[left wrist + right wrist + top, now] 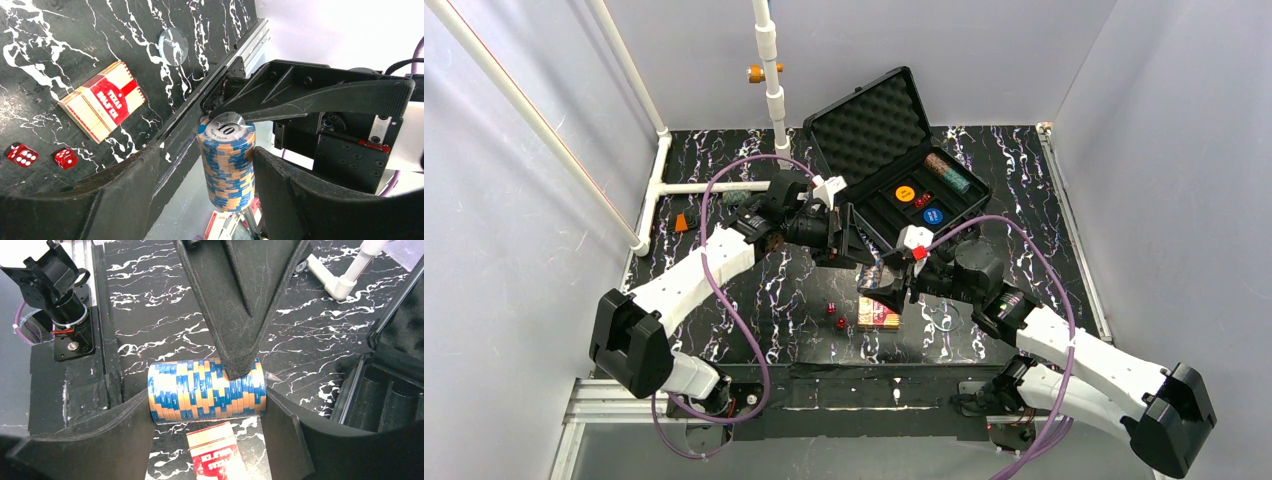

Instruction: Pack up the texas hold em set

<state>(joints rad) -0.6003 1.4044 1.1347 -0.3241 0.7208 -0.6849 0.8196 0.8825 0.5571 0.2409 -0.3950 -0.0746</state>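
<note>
Nearest the arm bases, two translucent red dice (21, 154) with white pips and a red-and-cream striped cardboard card box (102, 107) are seen lying flat and apart on the black white-veined tabletop (754, 300), not yet packed. A clear round disc (173, 45) is seen on the tabletop not far from the box.

Beyond them, a column of tan-and-blue striped poker chips (200, 390) is held clear of the tabletop between the two arms, with the card box below it in the right wrist view. The column is clamped by the right gripper (207, 412), whose matte black fingers are pressed on its two flat end faces. Clear plastic wrap is judged to keep the edge-striped discs together in one cylinder. The left gripper (207, 155) is set astride the curved side. One finger is shown against the chips and a gap is shown at the other, so no firm hold by it can be claimed. A hand-over is judged to be the step in hand, likely so that the column can be laid sideways into a trough.

Farthest off, the black hard-plastic case (869, 125) is stood open, its raised lid lined with egg-crate foam. Its moulded tray is already loaded with a second chip column (947, 172), an orange disc (905, 193) and a blue disc (932, 215).
</note>
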